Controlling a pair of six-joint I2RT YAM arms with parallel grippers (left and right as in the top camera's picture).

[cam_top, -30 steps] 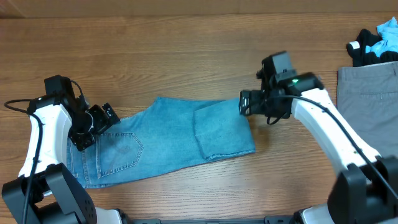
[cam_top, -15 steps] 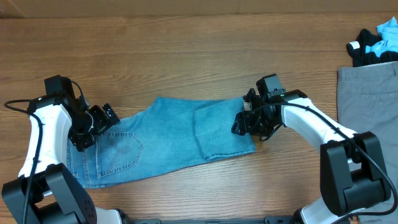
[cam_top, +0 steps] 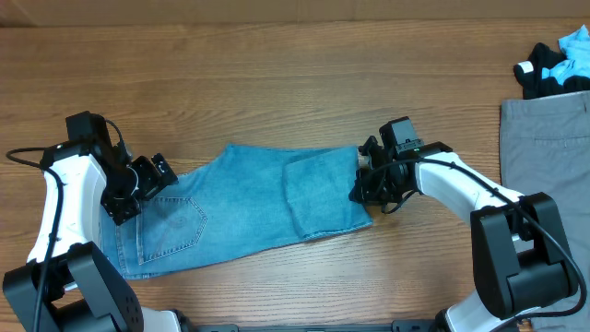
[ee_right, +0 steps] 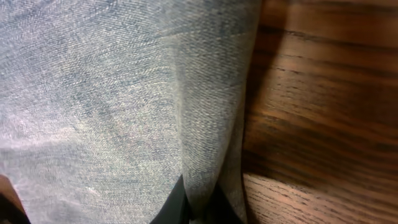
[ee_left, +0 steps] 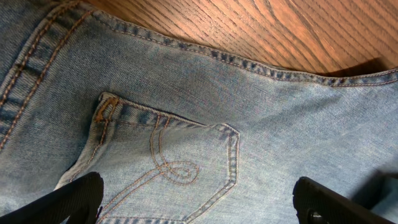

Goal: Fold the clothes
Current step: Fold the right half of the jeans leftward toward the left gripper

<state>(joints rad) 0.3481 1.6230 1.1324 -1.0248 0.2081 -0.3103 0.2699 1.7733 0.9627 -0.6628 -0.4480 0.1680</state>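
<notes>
Your right gripper [cam_top: 362, 189] was clamped tight on folded right edge of jeans [cam_top: 230, 207], spread flat mid-table [cam_top: 277, 83]. Your left gripper [cam_top: 147, 178] hung wide open over stitched back pocket [ee_left: 168, 162] at left end, gripping nothing. Grey trousers [cam_top: 548, 148] and small garments [cam_top: 550, 69] lay far right.

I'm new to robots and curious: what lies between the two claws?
Only the light blue jeans, spanning from left gripper to right gripper; the overhead view shows it.
</notes>
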